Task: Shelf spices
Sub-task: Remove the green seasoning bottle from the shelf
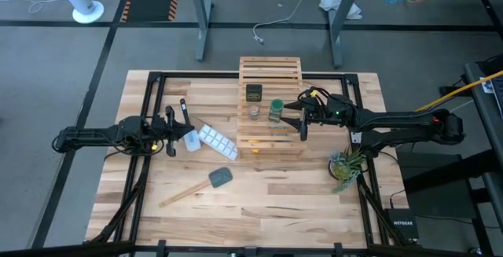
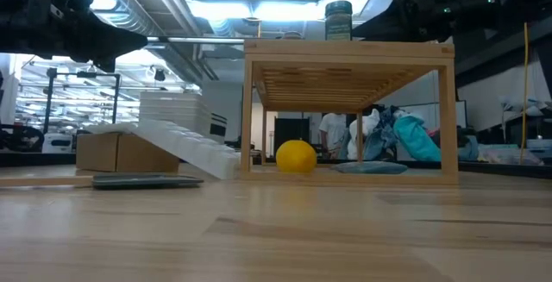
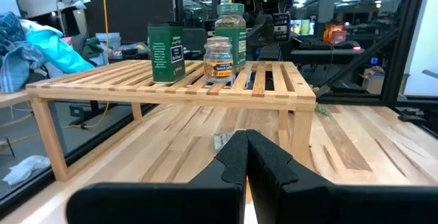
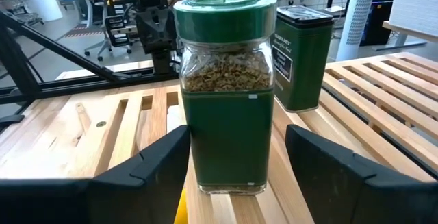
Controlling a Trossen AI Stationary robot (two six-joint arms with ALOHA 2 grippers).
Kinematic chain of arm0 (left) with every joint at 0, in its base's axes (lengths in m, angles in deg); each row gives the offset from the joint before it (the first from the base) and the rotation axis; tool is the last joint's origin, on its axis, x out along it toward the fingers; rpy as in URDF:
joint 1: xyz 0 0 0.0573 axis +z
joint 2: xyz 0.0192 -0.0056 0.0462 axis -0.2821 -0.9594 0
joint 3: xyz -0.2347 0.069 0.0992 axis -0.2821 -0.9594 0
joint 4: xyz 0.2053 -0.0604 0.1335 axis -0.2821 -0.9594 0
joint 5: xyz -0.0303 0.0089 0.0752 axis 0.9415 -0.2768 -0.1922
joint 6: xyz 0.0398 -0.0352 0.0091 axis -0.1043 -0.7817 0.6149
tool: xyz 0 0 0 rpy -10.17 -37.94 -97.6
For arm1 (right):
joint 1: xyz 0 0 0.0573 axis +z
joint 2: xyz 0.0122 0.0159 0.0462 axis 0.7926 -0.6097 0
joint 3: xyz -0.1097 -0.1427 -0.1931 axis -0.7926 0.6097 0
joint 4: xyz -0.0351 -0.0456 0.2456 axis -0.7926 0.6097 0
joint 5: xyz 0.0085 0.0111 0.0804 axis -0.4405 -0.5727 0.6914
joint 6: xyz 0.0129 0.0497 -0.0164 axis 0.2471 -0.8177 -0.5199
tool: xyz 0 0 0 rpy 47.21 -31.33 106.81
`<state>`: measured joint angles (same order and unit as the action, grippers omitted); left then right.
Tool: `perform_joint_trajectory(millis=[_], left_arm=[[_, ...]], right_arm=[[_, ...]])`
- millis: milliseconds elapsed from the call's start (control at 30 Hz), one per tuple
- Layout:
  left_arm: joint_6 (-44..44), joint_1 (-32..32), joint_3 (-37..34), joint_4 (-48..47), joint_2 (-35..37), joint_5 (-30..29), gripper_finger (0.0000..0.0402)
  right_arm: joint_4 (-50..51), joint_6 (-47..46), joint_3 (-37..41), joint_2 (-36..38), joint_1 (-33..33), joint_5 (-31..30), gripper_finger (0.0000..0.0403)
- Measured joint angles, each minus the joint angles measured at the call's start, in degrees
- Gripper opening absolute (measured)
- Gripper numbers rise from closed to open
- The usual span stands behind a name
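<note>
The shelf (image 1: 270, 135), a light slatted wooden rack, stands mid-table. Three spices stand by their bases on its top slats: a dark tin (image 1: 254, 93), a small clear jar (image 1: 254, 111) and a green-lidded jar (image 1: 277, 110). My right gripper (image 1: 299, 118) is level at the shelf's right side and open. Its fingers stand on either side of the green jar (image 4: 229, 94), with a gap showing beside it. My left gripper (image 3: 246, 148) is shut and holds nothing. It waits at the table's left, pointing at the shelf (image 3: 171, 80).
A white ice-cube tray (image 1: 216, 141) lies left of the shelf, and a spatula (image 1: 200, 186) lies nearer the front edge. A small plant (image 1: 344, 167) stands at the right. A lemon (image 2: 296, 156) sits under the shelf. A black frame (image 1: 149, 84) edges the table.
</note>
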<state>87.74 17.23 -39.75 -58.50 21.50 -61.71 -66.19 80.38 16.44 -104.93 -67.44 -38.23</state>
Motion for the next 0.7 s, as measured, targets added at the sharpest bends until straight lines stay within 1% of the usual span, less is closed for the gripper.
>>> perform_joint_trajectory(millis=[700], left_arm=[[-0.2, 0.0, 0.0, 0.0, 0.0, 0.0, 0.0]], right_arm=[[0.5, 0.1, 0.0, 0.0, 0.0, 0.0, 0.0248]])
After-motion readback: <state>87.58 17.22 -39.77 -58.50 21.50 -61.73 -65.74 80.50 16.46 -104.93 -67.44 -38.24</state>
